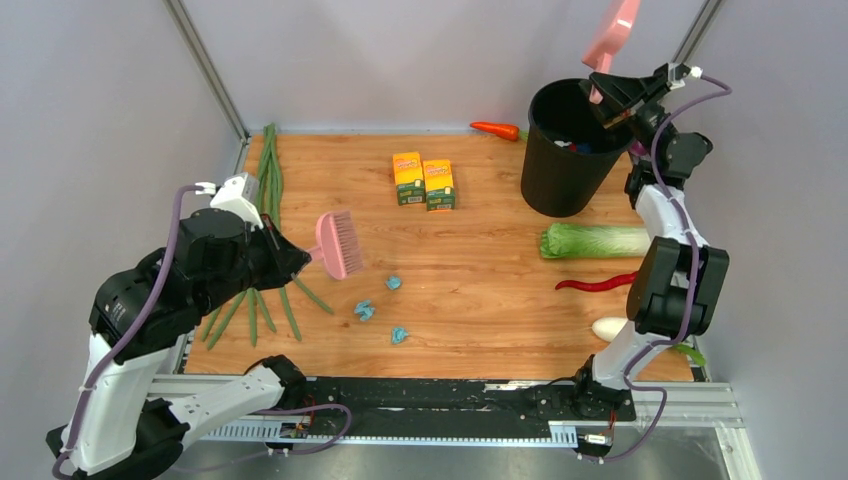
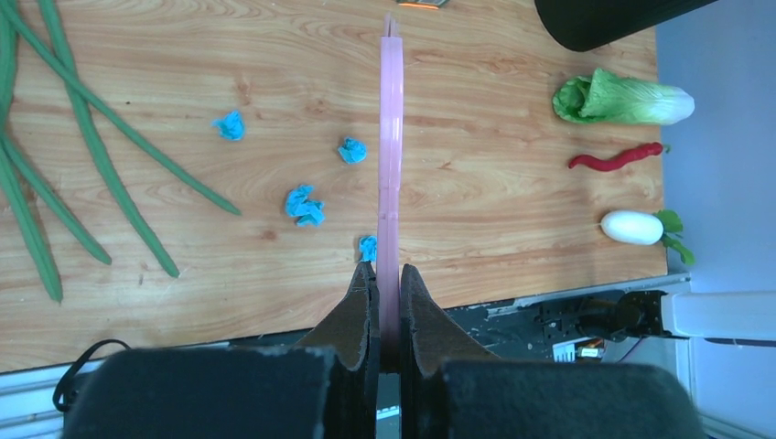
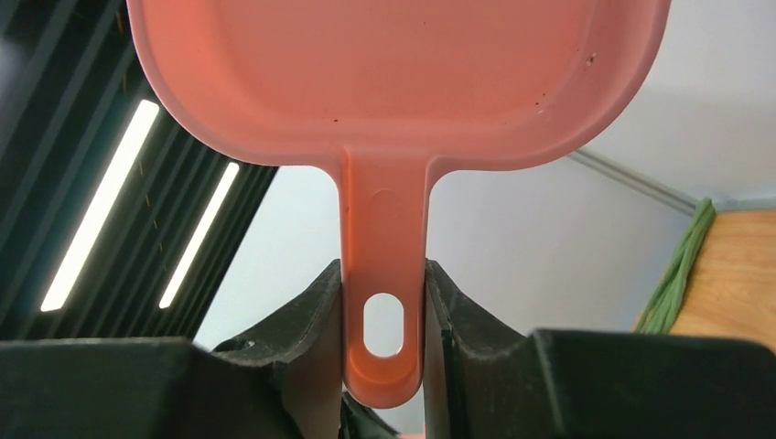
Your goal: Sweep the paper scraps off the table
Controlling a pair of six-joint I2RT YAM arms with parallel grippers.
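Four light-blue paper scraps (image 1: 394, 283) (image 1: 364, 311) (image 1: 400, 334) lie on the wooden table (image 1: 500, 320) near its front middle. The left wrist view shows several scraps (image 2: 304, 205), one (image 2: 368, 247) just by the fingertips. My left gripper (image 1: 300, 257) (image 2: 384, 270) is shut on the handle of a pink brush (image 1: 340, 243) (image 2: 391, 137), held above the table left of the scraps. My right gripper (image 1: 610, 95) (image 3: 384, 274) is shut on the handle of a pink dustpan (image 1: 612, 35) (image 3: 393, 73), raised upright over a black bin (image 1: 566, 150).
Long green beans (image 1: 268, 190) lie along the left side. Two yellow-orange boxes (image 1: 425, 182) stand at mid-back, a carrot (image 1: 497, 129) behind them. Right of centre lie a cabbage (image 1: 595, 240), a red chili (image 1: 597, 284) and a white radish (image 1: 610, 327).
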